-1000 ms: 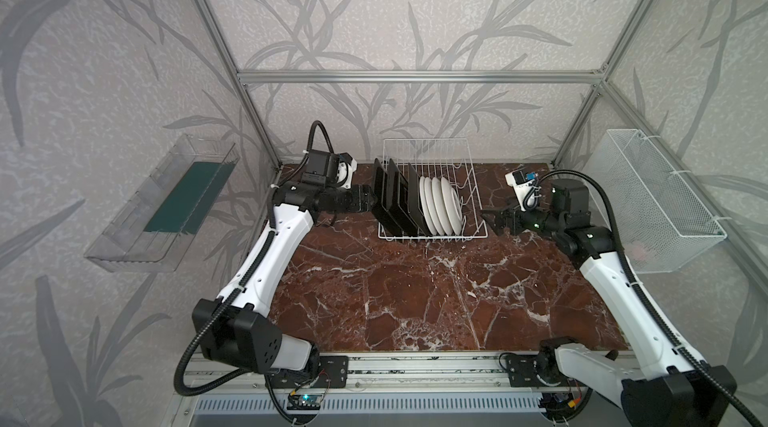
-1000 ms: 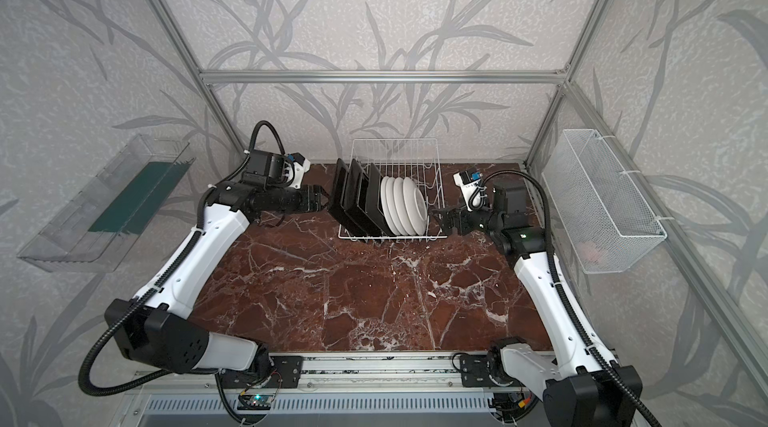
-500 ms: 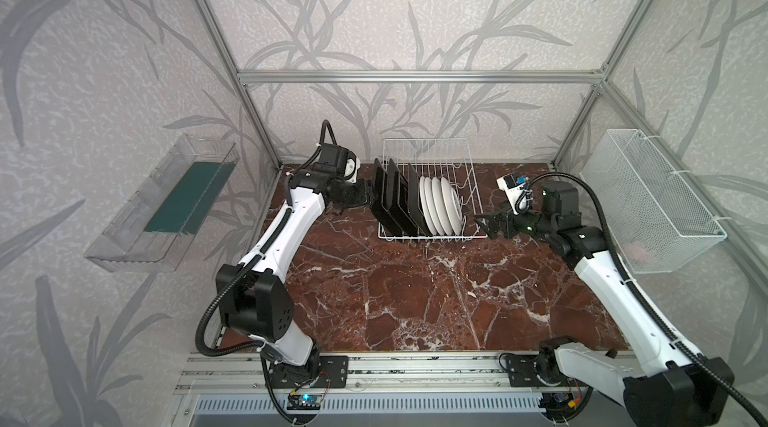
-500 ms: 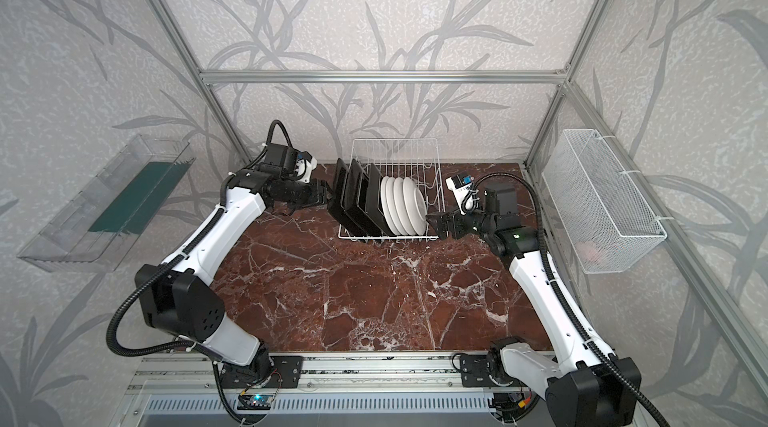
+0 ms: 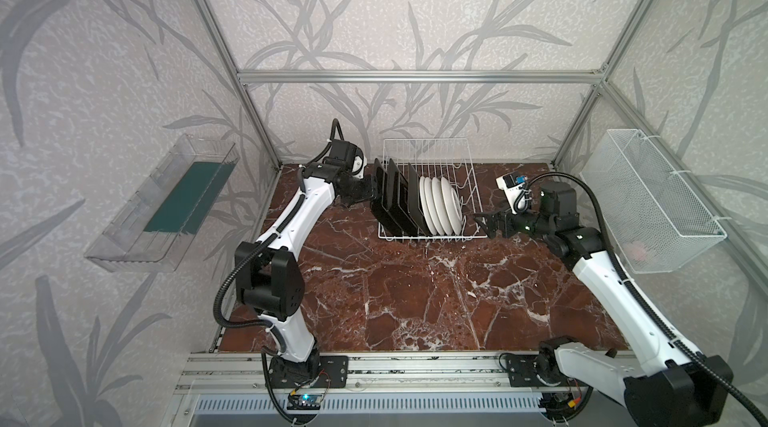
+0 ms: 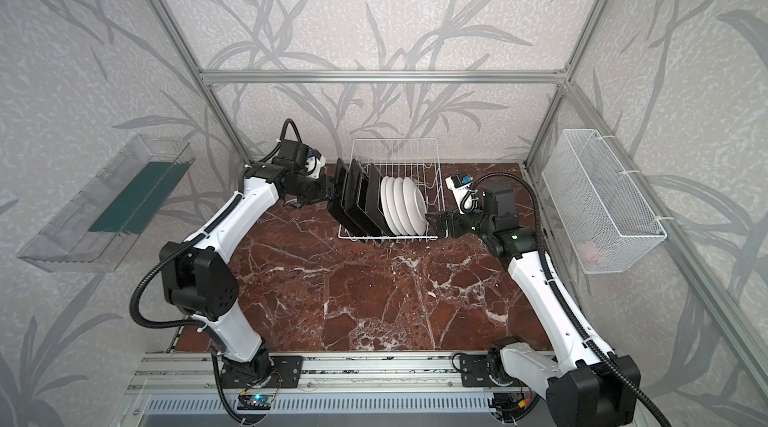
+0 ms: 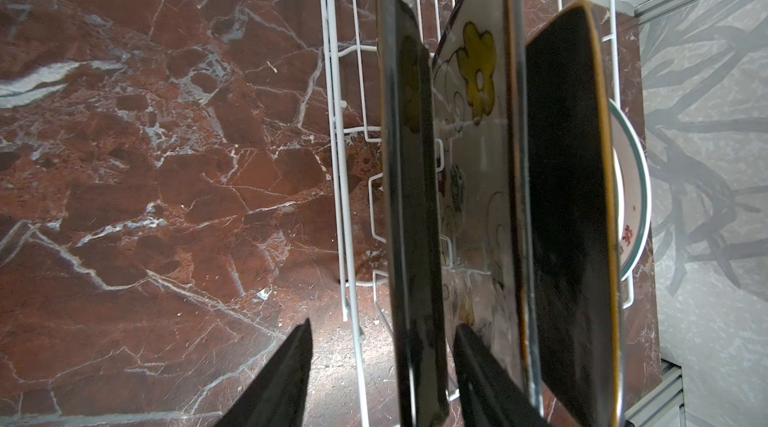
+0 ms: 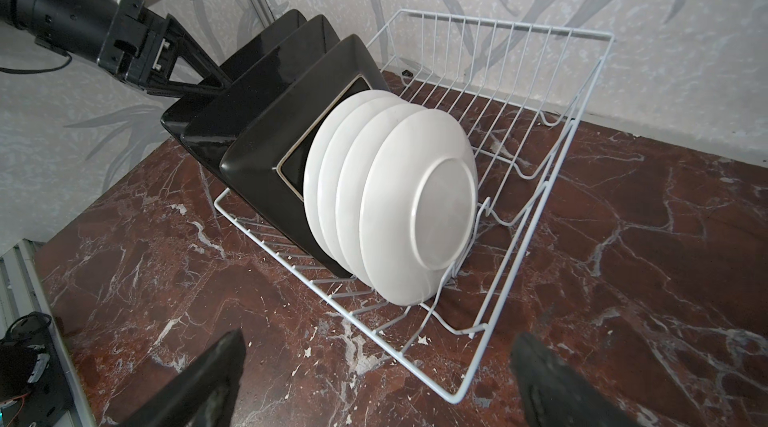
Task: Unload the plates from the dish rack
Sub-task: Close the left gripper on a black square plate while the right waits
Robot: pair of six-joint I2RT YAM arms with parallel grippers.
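Only your left wrist view shows the left hand point(image 7: 382, 324) spread around the end black plate point(image 7: 407, 217), one finger not touching. Right hand point(image 8: 380, 335) is spread wide.

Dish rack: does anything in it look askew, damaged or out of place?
Yes. The black square plates crowd the left end of the dish rack in both top views and lean outward, the outermost one overhanging its edge. The white round plates nest evenly. Nothing looks broken or spilled.
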